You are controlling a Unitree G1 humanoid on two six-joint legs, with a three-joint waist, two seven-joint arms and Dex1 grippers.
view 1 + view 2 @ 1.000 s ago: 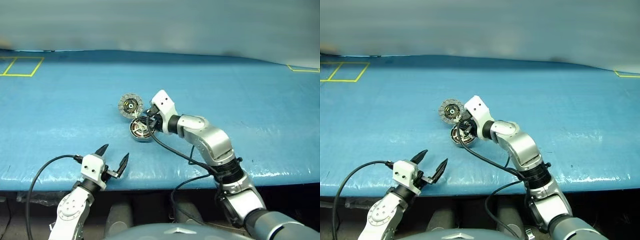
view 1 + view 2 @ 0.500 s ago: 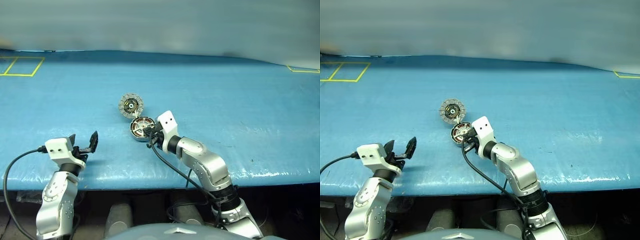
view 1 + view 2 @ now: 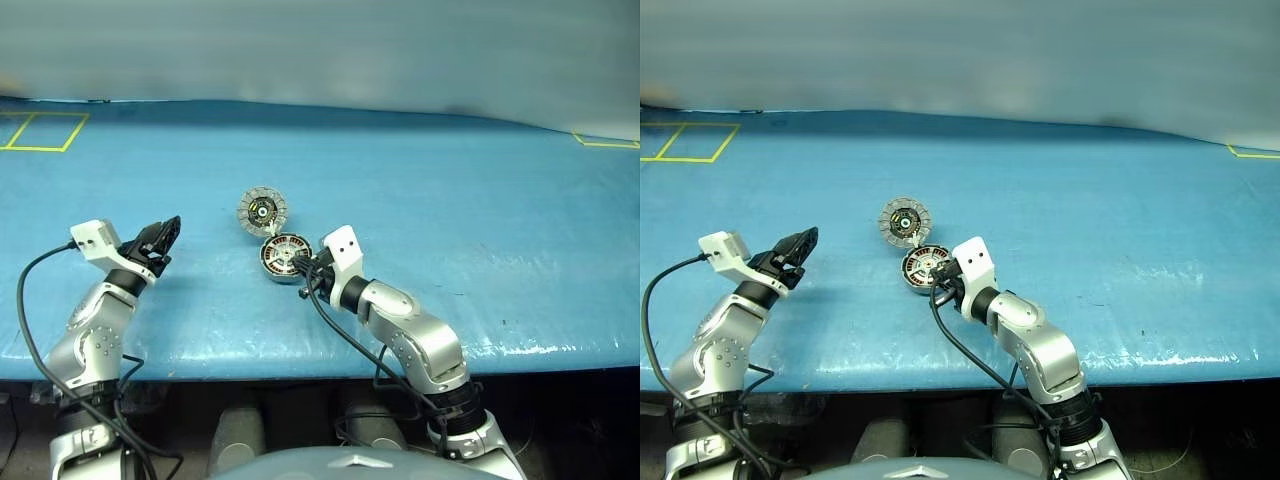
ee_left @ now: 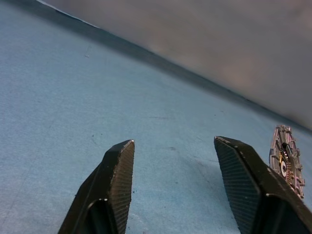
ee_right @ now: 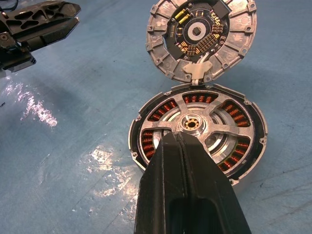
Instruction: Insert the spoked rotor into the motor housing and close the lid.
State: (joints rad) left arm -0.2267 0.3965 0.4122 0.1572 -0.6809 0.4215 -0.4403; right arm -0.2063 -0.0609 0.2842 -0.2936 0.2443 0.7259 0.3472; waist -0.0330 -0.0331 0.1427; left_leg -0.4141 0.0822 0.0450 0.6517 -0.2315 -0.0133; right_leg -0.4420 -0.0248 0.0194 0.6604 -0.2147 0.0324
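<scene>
Nearest, right pincer (image 5: 187, 141), clenched and empty, presses on the spoked rotor (image 5: 204, 127) seated in the motor housing (image 5: 261, 141) mid-surface, left pincer (image 3: 160, 238) released nearby; next step prob. folding the open lid (image 5: 202, 34), just beyond, over it.

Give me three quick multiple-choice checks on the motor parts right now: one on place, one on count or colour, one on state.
1. Where does the spoked rotor sit?
A. in the motor housing
B. loose on the cloth
C. in the left gripper

2. What colour are the windings seen between the spokes?
A. green
B. copper-red
C. white

3. How is the lid?
A. shut over the housing
B. swung open, inside face up
C. detached and far off

Answers: 1 A, spokes lie inside the housing ring; 2 B, coils show copper-red; 3 B, its segmented inner face shows beside the housing.
</scene>
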